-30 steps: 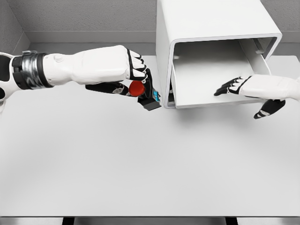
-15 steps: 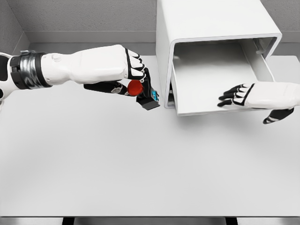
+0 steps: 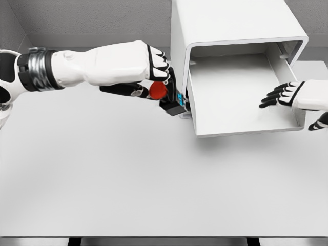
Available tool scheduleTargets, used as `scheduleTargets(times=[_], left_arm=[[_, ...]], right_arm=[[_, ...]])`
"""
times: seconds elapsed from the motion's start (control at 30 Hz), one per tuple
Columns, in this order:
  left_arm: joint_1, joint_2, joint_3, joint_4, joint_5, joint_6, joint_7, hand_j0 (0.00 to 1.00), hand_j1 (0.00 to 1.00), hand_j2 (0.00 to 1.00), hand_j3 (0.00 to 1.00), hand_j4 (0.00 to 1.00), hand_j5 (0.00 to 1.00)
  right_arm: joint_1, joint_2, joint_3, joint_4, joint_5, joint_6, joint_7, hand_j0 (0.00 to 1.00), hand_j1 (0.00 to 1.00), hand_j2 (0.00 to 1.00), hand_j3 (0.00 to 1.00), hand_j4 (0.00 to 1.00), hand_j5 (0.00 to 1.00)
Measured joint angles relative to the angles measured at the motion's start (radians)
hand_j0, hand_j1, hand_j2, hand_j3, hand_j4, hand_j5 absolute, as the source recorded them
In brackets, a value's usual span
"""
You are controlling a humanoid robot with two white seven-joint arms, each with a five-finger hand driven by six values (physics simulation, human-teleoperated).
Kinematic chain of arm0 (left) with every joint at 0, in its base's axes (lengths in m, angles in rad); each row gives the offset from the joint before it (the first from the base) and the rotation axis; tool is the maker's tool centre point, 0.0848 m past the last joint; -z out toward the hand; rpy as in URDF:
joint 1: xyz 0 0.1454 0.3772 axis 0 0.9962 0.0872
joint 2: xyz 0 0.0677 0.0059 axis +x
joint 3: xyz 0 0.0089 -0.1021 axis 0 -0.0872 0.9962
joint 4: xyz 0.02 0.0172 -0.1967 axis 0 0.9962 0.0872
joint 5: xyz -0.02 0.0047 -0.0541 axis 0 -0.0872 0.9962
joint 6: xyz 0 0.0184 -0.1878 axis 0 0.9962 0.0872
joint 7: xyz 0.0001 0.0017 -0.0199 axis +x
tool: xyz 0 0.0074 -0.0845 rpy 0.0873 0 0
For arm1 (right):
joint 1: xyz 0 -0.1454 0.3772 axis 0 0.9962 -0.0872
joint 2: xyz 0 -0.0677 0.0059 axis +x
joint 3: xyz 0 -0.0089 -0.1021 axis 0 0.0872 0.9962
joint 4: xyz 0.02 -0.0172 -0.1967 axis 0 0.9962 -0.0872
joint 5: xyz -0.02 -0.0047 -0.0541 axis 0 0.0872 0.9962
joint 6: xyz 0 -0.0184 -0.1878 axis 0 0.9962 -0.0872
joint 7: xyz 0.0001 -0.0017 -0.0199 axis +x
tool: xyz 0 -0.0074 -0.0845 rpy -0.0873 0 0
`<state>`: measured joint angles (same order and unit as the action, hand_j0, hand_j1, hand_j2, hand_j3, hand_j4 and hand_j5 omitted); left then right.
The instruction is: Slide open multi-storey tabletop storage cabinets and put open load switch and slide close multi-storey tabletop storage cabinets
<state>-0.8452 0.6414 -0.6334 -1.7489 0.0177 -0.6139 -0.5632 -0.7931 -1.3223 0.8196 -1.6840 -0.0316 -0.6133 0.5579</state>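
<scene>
Two white robot arms reach over a plain white table point(image 3: 128, 184), seen from above by the head camera. At twelve to one o'clock stands a white tabletop storage cabinet point(image 3: 225, 23) with rounded corners; its drawer point(image 3: 241, 97) is pulled out toward the viewer, showing a bare white tray floor.

From nine o'clock the left arm stretches across to the centre. Its left hand point(image 3: 151, 77), white with black finger segments, is curled around the load switch point(image 3: 168, 97), a small black block with a round red knob and a patch of blue on one side. The switch is held above the table, tilted, its lower black corner just beside the drawer's left wall and seemingly touching the cabinet's lower left front edge. It is outside the drawer.

At three o'clock the right hand point(image 3: 292, 95) enters from the picture's edge. Its fingers point(image 3: 271, 97) are spread and point toward nine o'clock over the right part of the drawer, holding nothing. The thumb hangs lower, outside the drawer's front right corner. Whether the hand touches the drawer's right wall cannot be told.
</scene>
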Motion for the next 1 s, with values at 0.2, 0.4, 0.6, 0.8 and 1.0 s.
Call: scheduleTargets(times=[0.2,0.4,0.6,0.8,1.0], left_arm=[[-0.041,-0.037,-0.001,0.000,-0.001,0.000,-0.008,0.41,0.41,0.41,0.41,0.41,0.41],[-0.089,-0.142,-0.022,0.006,-0.024,0.000,-0.040,0.41,0.41,0.41,0.41,0.41,0.41],[-0.109,-0.289,-0.031,0.081,-0.119,0.000,-0.048,0.41,0.41,0.41,0.41,0.41,0.41],[-0.107,-0.430,-0.032,0.221,-0.287,-0.001,-0.049,0.41,0.41,0.41,0.41,0.41,0.41],[-0.109,-0.499,-0.032,0.307,-0.357,-0.001,-0.049,0.41,0.41,0.41,0.41,0.41,0.41]], right_arm=[[0.009,-0.078,-0.025,0.004,-0.109,0.000,-0.009,1.00,1.00,1.00,1.00,1.00,1.00],[0.011,-0.110,-0.026,0.013,-0.136,0.000,-0.003,1.00,1.00,1.00,1.00,1.00,1.00],[0.011,-0.122,-0.028,0.021,-0.132,0.000,0.042,1.00,1.00,1.00,1.00,1.00,1.00],[0.009,-0.129,-0.039,0.023,-0.133,0.000,0.052,1.00,1.00,1.00,1.00,1.00,1.00],[0.003,-0.139,-0.055,0.043,-0.135,-0.001,0.053,1.00,1.00,1.00,1.00,1.00,1.00]])
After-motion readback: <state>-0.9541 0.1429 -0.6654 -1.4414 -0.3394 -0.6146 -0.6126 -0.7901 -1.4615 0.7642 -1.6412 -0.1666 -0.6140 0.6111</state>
